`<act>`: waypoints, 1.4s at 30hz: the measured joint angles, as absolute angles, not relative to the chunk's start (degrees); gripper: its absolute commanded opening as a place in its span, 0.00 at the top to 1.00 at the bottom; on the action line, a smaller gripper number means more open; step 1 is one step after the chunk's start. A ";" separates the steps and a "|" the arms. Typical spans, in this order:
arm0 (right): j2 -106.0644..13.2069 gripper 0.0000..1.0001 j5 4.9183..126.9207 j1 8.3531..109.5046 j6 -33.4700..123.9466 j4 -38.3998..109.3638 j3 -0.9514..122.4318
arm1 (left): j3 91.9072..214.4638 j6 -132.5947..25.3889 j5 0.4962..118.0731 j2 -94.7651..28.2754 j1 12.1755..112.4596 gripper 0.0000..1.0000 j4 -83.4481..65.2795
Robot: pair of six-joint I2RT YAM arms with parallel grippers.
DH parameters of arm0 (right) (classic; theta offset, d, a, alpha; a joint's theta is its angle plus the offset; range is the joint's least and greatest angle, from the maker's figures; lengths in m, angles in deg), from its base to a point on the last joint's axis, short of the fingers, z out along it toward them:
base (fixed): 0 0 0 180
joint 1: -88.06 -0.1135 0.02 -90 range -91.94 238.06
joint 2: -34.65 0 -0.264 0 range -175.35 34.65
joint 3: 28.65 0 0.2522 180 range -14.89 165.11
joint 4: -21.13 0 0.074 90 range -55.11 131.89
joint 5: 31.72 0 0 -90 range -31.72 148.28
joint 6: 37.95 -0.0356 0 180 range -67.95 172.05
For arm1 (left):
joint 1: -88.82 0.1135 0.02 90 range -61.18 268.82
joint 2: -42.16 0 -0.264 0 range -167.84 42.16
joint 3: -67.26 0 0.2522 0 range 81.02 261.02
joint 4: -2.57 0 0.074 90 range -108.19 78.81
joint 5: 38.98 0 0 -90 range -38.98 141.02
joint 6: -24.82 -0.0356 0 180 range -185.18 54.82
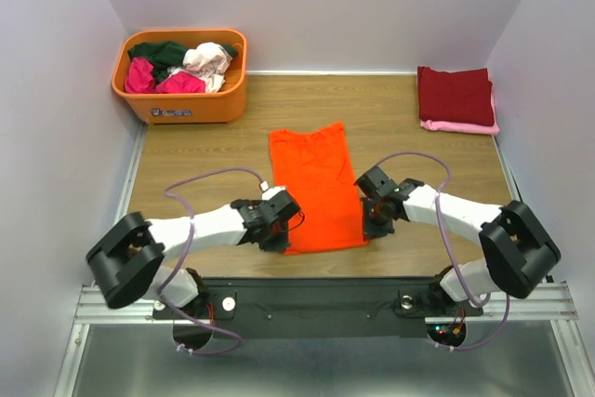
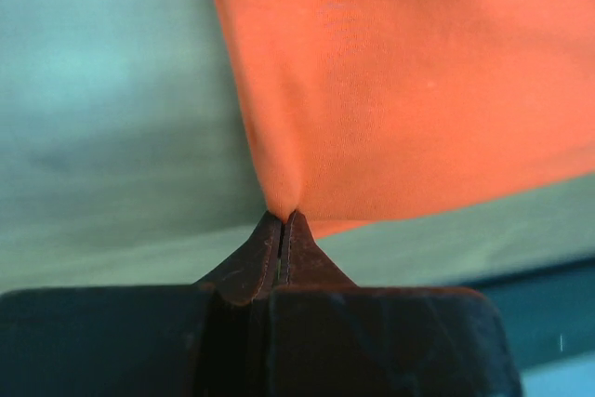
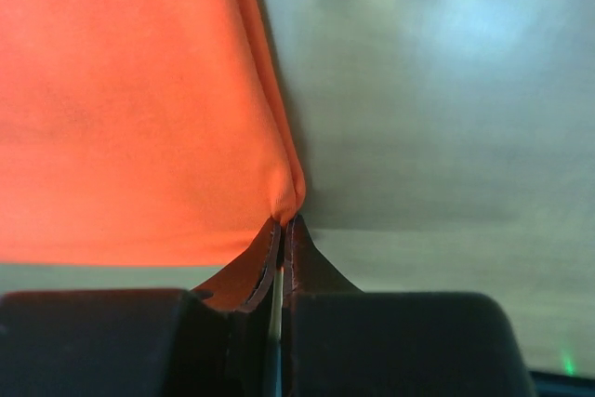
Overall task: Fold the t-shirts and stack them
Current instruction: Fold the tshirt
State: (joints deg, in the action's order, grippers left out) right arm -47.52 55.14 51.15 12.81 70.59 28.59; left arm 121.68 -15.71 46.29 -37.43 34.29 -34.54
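A bright orange t-shirt (image 1: 318,187) lies folded into a long strip down the middle of the table. My left gripper (image 1: 277,232) is shut on its near left corner, and in the left wrist view the cloth (image 2: 409,90) bunches into the closed tips (image 2: 283,218). Opposite it, my right gripper (image 1: 371,223) is shut on the near right corner, the orange cloth (image 3: 130,109) pinched at the tips (image 3: 284,220). A dark red t-shirt (image 1: 455,95) lies folded on a pink one (image 1: 465,126) at the back right. More t-shirts (image 1: 181,66), dark green, magenta and whitish-pink, are heaped in the tub.
An orange plastic tub (image 1: 181,100) stands at the back left corner of the wooden table (image 1: 204,146). White walls close in the left, right and back sides. A metal rail (image 1: 325,299) carrying the arm bases runs along the near edge.
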 measured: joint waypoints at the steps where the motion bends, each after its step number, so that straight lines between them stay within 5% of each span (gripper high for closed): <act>1: -46.54 0.99 55.95 50.54 12.74 71.42 27.59 | 120.35 -15.40 47.10 -35.49 33.90 1.00 -34.52; 10: -36.44 0.99 61.09 46.36 9.57 80.25 23.72 | 114.58 -10.14 53.74 -21.76 30.75 1.00 -36.62; 22: -44.92 0.99 51.86 48.31 14.40 89.52 51.39 | 130.62 -14.92 44.83 -21.52 43.52 1.00 -46.65; 42: -59.93 0.99 51.23 58.12 24.90 91.62 72.89 | 152.72 -32.56 41.50 -39.90 53.59 1.00 -45.93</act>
